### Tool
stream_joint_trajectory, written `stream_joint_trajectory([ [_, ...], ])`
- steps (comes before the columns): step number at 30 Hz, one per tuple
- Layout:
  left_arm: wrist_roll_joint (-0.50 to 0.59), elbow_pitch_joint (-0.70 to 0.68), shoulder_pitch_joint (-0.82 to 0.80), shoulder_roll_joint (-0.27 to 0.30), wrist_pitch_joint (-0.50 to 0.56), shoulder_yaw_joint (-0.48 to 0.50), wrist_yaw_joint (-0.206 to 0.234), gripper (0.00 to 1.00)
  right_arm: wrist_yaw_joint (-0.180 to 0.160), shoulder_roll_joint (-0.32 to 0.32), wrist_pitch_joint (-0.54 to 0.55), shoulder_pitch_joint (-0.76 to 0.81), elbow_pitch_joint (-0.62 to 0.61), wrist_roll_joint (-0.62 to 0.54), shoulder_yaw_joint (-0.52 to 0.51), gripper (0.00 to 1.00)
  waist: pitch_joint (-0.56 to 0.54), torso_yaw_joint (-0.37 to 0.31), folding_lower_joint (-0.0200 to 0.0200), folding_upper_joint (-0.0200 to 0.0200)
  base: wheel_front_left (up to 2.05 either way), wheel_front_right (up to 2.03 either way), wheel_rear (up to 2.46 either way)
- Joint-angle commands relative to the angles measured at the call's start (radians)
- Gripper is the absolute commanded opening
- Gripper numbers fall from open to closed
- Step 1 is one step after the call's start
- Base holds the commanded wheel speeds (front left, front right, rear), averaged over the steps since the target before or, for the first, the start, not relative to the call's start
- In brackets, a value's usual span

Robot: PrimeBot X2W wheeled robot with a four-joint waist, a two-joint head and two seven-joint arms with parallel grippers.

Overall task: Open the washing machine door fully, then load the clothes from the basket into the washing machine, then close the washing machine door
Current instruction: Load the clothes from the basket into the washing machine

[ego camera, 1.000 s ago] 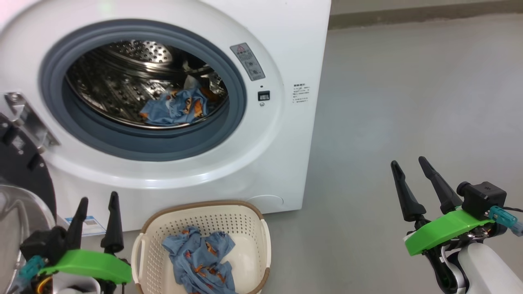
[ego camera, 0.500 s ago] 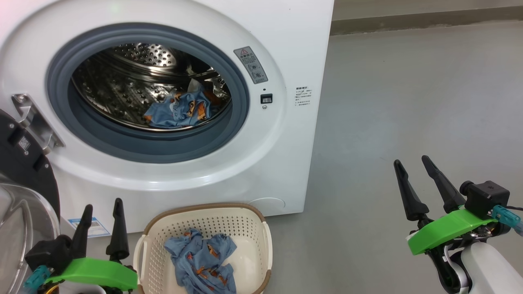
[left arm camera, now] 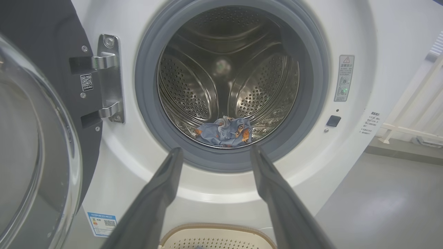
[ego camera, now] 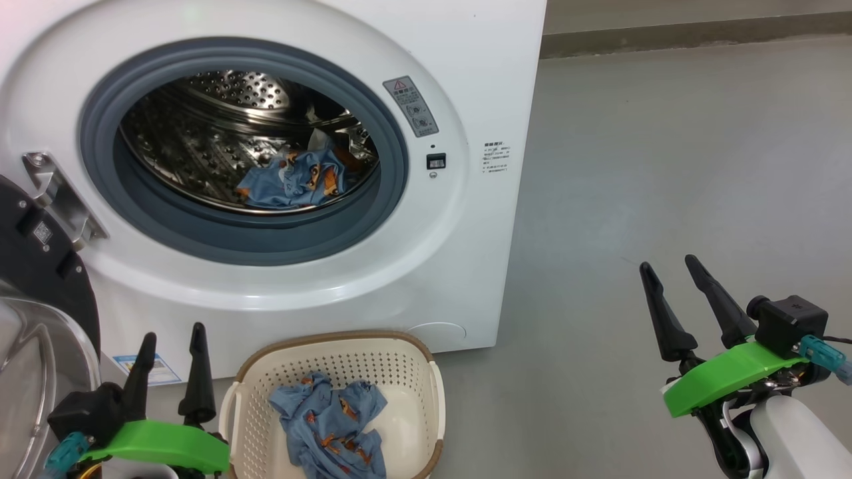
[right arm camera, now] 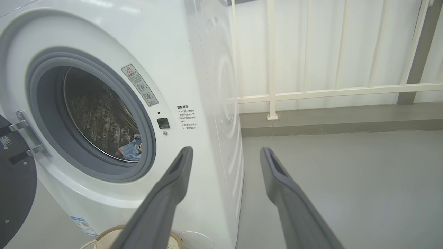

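Note:
The white washing machine (ego camera: 466, 80) stands with its round door (ego camera: 33, 319) swung wide open to the left, glass bowl facing me. A blue garment with orange prints (ego camera: 293, 178) lies in the steel drum (left arm camera: 225, 79). On the floor before the machine sits the cream basket (ego camera: 253, 379) with more blue printed clothes (ego camera: 329, 422) in it. My left gripper (ego camera: 173, 339) hangs open just left of the basket, nothing between its fingers. My right gripper (ego camera: 669, 266) is open and empty over bare floor, well right of the machine.
Grey floor (ego camera: 665, 166) stretches to the right of the machine. A white railing (right arm camera: 311, 91) and a low kerb run along the back wall. The open door's metal hinge (left arm camera: 109, 79) juts from the machine's left side.
The head camera has tilted a little, shifting the whole picture slightly. Both grippers stay open and nearly still; the left one sits a touch lower in the picture.

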Motion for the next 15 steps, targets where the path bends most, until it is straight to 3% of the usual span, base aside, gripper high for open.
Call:
stream_joint_trajectory([
  [1,0.008,-0.025,-0.009,0.022,-0.007,0.037,-0.005,1.0,0.005,-0.018,-0.008,0.002,-0.02,0.007,0.02,1.0,0.0,0.001,0.0,0.0,0.0,0.0,0.0],
  [15,0.014,-0.019,-0.007,0.016,-0.007,0.046,-0.01,1.0,0.005,-0.02,-0.008,0.003,-0.012,0.011,0.026,1.0,-0.001,-0.002,0.0,0.0,0.0,0.0,0.0],
])
